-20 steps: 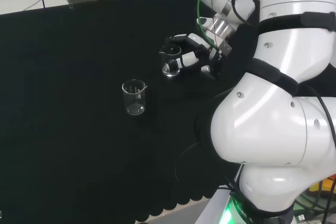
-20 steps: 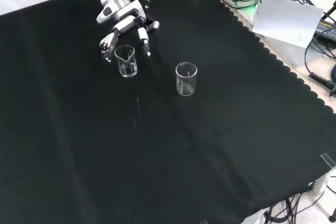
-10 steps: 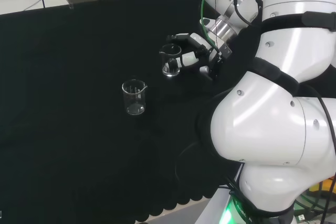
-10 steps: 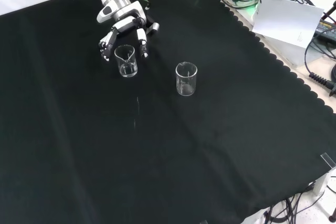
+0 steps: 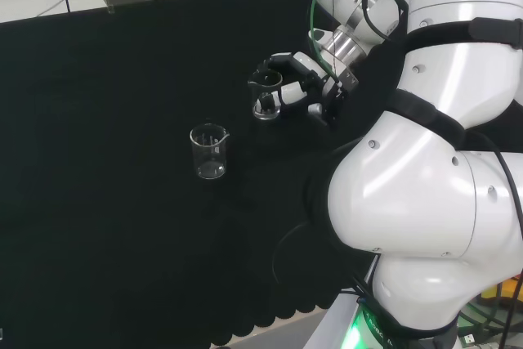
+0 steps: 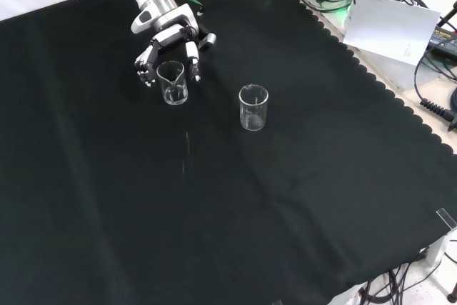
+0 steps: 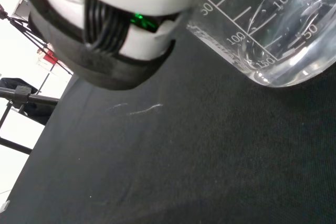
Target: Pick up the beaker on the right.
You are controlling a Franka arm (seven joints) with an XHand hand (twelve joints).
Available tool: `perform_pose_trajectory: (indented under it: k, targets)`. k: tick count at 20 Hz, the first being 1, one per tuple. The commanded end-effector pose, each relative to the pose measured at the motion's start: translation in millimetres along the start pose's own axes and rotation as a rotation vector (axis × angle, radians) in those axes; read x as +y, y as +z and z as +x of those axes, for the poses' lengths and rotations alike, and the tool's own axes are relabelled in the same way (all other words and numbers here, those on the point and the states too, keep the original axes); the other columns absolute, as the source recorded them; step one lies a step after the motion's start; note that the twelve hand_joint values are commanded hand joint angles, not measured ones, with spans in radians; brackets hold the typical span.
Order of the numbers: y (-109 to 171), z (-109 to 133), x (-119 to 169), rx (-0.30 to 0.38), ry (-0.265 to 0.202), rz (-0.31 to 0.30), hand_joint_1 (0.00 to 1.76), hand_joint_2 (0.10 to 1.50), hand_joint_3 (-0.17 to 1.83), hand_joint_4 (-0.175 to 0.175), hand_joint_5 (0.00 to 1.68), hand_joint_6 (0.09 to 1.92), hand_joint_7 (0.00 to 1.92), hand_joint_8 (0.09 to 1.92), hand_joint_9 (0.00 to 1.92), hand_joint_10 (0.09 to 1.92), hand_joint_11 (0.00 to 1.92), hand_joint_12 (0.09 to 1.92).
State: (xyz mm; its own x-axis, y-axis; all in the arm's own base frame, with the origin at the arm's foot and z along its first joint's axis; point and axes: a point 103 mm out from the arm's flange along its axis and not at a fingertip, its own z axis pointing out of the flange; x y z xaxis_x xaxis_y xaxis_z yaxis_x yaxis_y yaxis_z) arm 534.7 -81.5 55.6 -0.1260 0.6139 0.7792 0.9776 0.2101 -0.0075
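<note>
The beaker (image 5: 265, 96) the hand has gone for is a small clear glass one with printed graduation marks, standing upright on the black cloth of the table (image 6: 235, 205), toward the far edge as the front view has it, where the arm comes in. In the head view it is the right-hand one of two. The hand (image 6: 168, 42) is right behind it, black and white, with its fingers (image 6: 193, 60) curled down on either side of the glass; one finger sits just left of the rim in the front view and another just right of it. Whether they actually touch the wall I cannot tell from here, but they are bent round it. From the wrist view the beaker's base (image 7: 286, 59) looks close to the cloth, and I cannot say for sure whether it rests on it.

A second beaker (image 6: 253, 108), a little taller, stands alone nearer the middle of the table, apart from the first and from the hand.
</note>
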Motion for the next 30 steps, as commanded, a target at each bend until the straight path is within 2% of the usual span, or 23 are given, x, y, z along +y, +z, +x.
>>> perform_pose_trajectory:
  k: [1, 12, 22, 30]
  targets:
    - [4.8, -0.5, 4.6, 0.015, 0.001, -0.002, 1.15, 0.53, 0.83, -0.067, 0.64, 0.89, 0.52, 0.73, 0.65, 0.61, 0.22, 1.36]
    - [8.5, 0.6, 8.6, 0.041, 0.005, -0.028, 1.16, 0.55, 0.87, -0.071, 0.63, 0.93, 0.54, 0.74, 0.67, 0.61, 0.26, 1.36]
    - [12.1, 0.3, 9.4, 0.053, 0.005, -0.029, 1.14, 0.57, 0.86, -0.067, 0.78, 0.89, 0.65, 0.71, 0.77, 0.58, 0.36, 1.33]
    - [13.8, -0.2, 9.2, 0.064, 0.015, -0.032, 1.14, 0.57, 0.86, -0.066, 0.80, 0.88, 0.67, 0.70, 0.79, 0.56, 0.40, 1.32]
